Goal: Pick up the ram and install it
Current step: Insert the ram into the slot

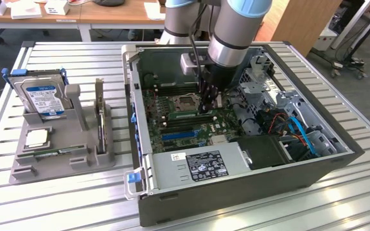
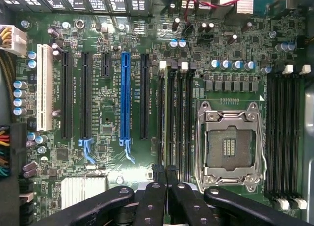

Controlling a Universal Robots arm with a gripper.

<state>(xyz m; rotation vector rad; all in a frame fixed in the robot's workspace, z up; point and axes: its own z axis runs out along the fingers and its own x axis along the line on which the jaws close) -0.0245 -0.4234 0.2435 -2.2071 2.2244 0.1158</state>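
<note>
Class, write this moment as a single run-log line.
gripper | over memory slots beside CPU socket | ram | appears slotted there | inside PC case

The arm [image 1: 236,29] hangs vertical, wrist directly above the fingers [image 2: 158,186]; the gripper [image 2: 165,171] points down, fingertips pressed together.

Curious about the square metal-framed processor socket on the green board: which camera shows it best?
The wrist view: the processor socket faces the camera squarely, its empty centre plain. The exterior view shows it at a slant, beside the gripper.
</note>
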